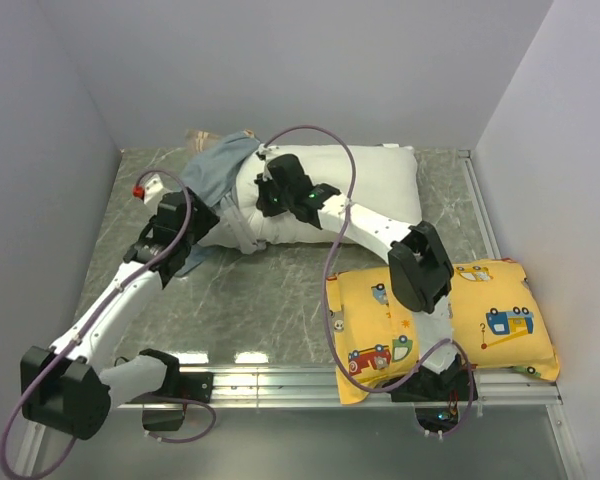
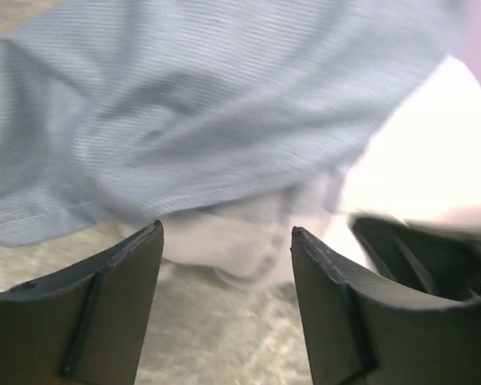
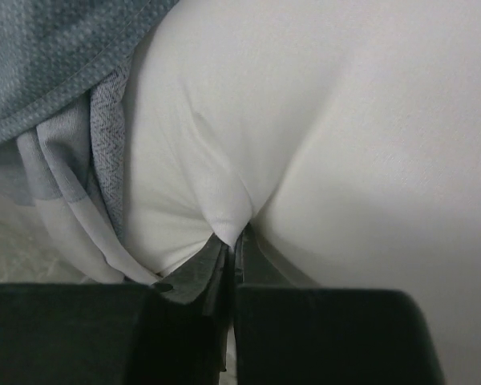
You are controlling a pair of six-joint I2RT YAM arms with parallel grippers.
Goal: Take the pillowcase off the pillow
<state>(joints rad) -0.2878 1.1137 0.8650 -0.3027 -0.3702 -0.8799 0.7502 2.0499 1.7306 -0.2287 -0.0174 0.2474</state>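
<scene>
Plump white rectangular pillow [image 3: 345,120] is clamped by the right gripper [image 3: 231,241]; left gripper [image 2: 227,241] is spread, empty. Limp blue-grey striped fabric pillowcase [image 1: 218,168], bunched at eleven o'clock, is probably best gripped at its hem.

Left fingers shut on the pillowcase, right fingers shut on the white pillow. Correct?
Not quite. The left fingers are open with nothing between them, and the pillowcase lies just ahead; the left wrist view shows it. The right fingers are shut on a fold of the white pillow, as you said.
</scene>
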